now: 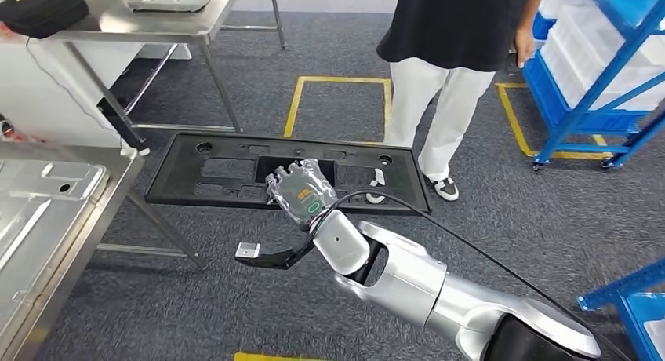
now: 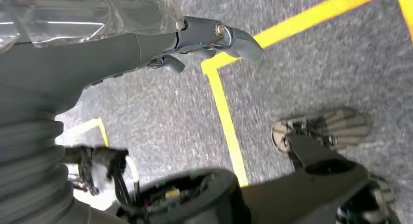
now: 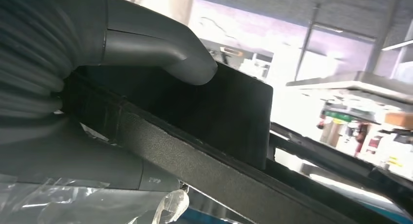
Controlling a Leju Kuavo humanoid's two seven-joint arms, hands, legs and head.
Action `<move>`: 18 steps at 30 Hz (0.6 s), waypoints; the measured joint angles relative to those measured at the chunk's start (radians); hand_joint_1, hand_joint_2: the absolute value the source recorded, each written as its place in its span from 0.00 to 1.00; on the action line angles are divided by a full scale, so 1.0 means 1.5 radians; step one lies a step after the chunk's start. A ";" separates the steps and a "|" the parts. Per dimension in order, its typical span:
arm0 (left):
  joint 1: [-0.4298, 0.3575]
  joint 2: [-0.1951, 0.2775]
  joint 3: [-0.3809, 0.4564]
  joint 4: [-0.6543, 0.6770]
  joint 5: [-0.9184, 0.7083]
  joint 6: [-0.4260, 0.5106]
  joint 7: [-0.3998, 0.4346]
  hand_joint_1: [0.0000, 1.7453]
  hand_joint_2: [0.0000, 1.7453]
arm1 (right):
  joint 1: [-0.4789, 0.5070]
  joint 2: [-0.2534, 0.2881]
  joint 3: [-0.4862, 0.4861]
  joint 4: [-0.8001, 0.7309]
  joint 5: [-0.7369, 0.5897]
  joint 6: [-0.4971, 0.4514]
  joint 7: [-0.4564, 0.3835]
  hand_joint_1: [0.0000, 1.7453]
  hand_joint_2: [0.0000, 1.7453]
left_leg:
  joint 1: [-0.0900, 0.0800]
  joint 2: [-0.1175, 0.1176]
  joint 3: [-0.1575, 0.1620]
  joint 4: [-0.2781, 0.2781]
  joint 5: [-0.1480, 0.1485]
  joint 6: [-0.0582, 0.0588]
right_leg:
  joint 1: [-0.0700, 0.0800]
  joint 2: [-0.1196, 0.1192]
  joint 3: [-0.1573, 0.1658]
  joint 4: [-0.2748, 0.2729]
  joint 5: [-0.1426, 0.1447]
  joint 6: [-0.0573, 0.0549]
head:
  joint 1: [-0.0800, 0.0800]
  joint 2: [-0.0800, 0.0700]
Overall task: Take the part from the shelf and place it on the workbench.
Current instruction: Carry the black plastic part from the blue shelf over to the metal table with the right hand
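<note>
The right hand (image 1: 302,190) (wrapped in clear plastic) holds a long black panel (image 1: 235,173) by its near edge, roughly mid-length, above the grey carpet. In the right wrist view the thumb (image 3: 160,51) lies across the panel's (image 3: 229,117) dark face w/ the fingers tucked under the rim, so the grip is closed on it. The panel lies flat and crosswise, its left end just beside the steel bench (image 1: 47,212) at near left, not over it.

The left hand (image 2: 146,44) hangs over the carpet and yellow floor tape; fingers (image 2: 238,39) loosely curled, nothing in them.

A person (image 1: 447,78) in white trousers stands beyond the panel's right end, next to a blue shelf (image 1: 596,71) at far right. A second steel table (image 1: 157,20) stands far left.
</note>
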 joint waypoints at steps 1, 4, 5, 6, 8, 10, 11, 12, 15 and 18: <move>0.001 0.000 0.000 0.000 0.000 0.000 0.000 0.00 1.00 | 0.000 0.000 0.000 0.000 0.000 0.001 0.000 1.00 1.00 | 0.002 -0.005 -0.002 -0.001 0.001 -0.003 | 0.002 -0.007 -0.001 0.000 0.001 -0.005 | 0.000 0.000; 0.002 0.000 0.000 0.000 0.000 0.000 0.000 0.00 1.00 | -0.003 0.003 0.000 0.000 0.000 0.002 -0.001 1.00 1.00 | 0.002 0.025 -0.020 0.030 -0.016 -0.012 | 0.002 -0.028 0.002 -0.004 0.003 -0.019 | -0.001 0.000; 0.001 0.000 0.000 0.000 0.000 0.000 0.000 0.00 1.00 | -0.005 0.003 0.000 -0.001 0.000 0.004 -0.001 1.00 1.00 | 0.001 0.045 -0.037 0.066 -0.033 -0.015 | 0.002 -0.035 0.004 -0.005 0.003 -0.022 | -0.001 0.000; 0.000 0.000 0.000 0.000 0.000 0.000 -0.001 0.00 1.00 | -0.005 0.003 0.000 -0.001 -0.001 0.005 -0.001 1.00 1.00 | 0.001 0.060 -0.059 0.113 -0.054 -0.017 | 0.003 -0.042 0.004 -0.006 0.002 -0.024 | -0.001 0.000; -0.005 0.000 0.000 0.000 0.000 0.000 -0.001 0.00 1.00 | -0.005 0.003 0.000 -0.001 -0.001 0.007 -0.002 1.00 1.00 | 0.002 0.069 -0.099 0.194 -0.081 -0.020 | 0.006 -0.058 0.005 -0.006 0.001 -0.026 | -0.001 0.000; -0.006 0.000 0.000 0.000 0.000 0.000 -0.001 0.00 1.00 | -0.005 0.003 0.001 -0.001 -0.001 0.008 -0.003 1.00 1.00 | 0.001 0.073 -0.093 0.183 -0.066 -0.019 | 0.007 -0.074 0.007 -0.006 -0.002 -0.027 | -0.001 0.000; -0.005 0.000 0.000 0.000 0.000 0.000 -0.001 0.00 1.00 | -0.005 0.004 0.001 -0.001 -0.001 0.009 -0.003 1.00 1.00 | 0.001 0.080 -0.070 0.139 -0.045 -0.017 | 0.007 -0.081 0.008 -0.006 -0.003 -0.026 | -0.001 0.000; -0.004 0.000 0.000 0.000 0.000 -0.001 0.000 0.00 1.00 | -0.005 0.004 0.001 -0.001 -0.001 0.009 -0.003 1.00 1.00 | -0.001 0.096 -0.043 0.086 -0.026 -0.014 | 0.008 -0.087 0.011 -0.006 -0.005 -0.025 | -0.001 0.000; -0.002 0.000 0.000 0.000 0.000 -0.002 -0.001 0.00 1.00 | -0.007 0.004 0.000 -0.001 -0.003 0.011 -0.003 1.00 1.00 | -0.013 0.125 -0.002 0.002 -0.005 -0.004 | 0.012 -0.106 0.015 -0.006 -0.010 -0.016 | -0.001 0.000; 0.002 0.000 0.000 0.000 0.000 -0.002 -0.002 0.00 1.00 | -0.007 0.006 0.000 -0.003 -0.004 0.012 -0.004 1.00 1.00 | -0.013 0.101 0.002 -0.004 -0.002 0.008 | 0.011 -0.112 0.019 -0.003 -0.019 -0.006 | -0.001 0.000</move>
